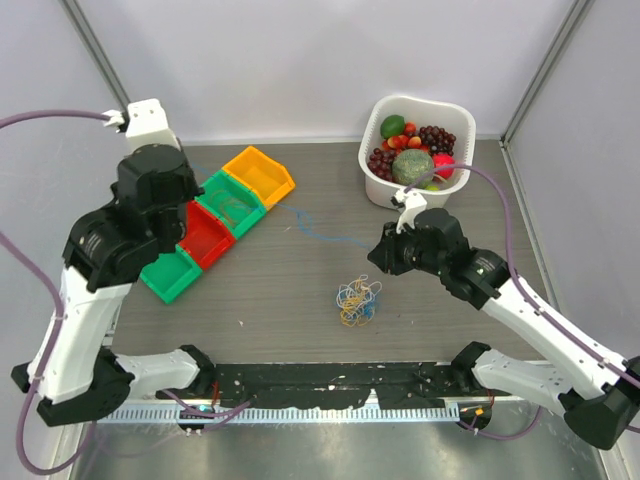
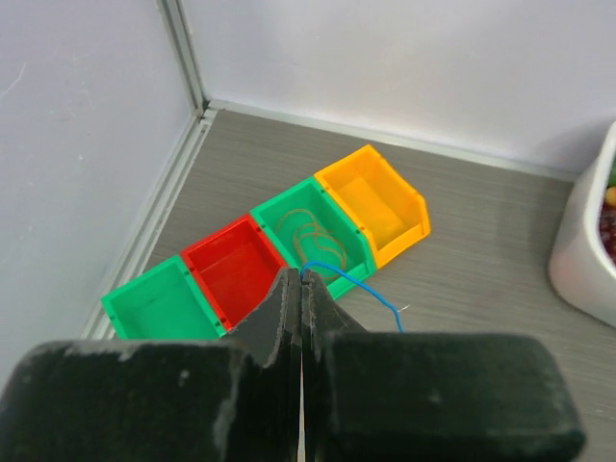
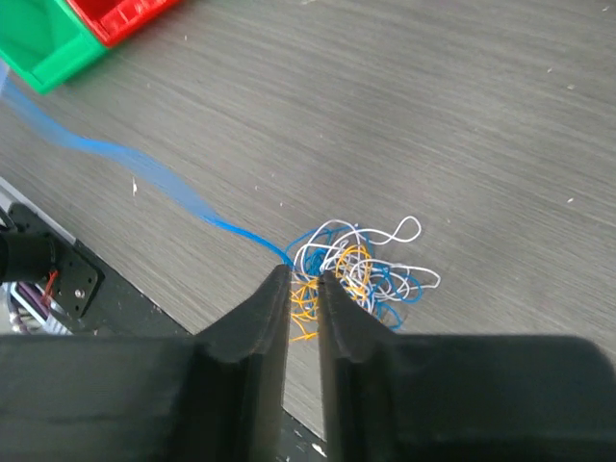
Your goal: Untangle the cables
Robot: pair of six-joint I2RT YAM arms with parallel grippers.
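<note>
L gripper [image 2: 301, 274] clamped on blue cable [image 2: 371, 294]; far end reaches R gripper fingertips. Coiled cable [image 2: 308, 233] in green bin [image 2: 281, 195]. R gripper [image 3: 303, 274] above bunch, jaws narrow gap, empty. Est. most left, rest tangled.

A grey wood-grain tabletop [image 1: 300, 290] filled the middle of the frame under even light. Plain pale walls [image 1: 280, 60] closed the top and sides, with metal posts [image 1: 545, 65] slanting in the upper corners. A brushed steel strip [image 1: 330, 455] ran along the bottom edge.

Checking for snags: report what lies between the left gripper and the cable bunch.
One blue cable runs there, from the shut left gripper to the right gripper's fingertips, over bare table; the right wrist view shows it best.
</note>
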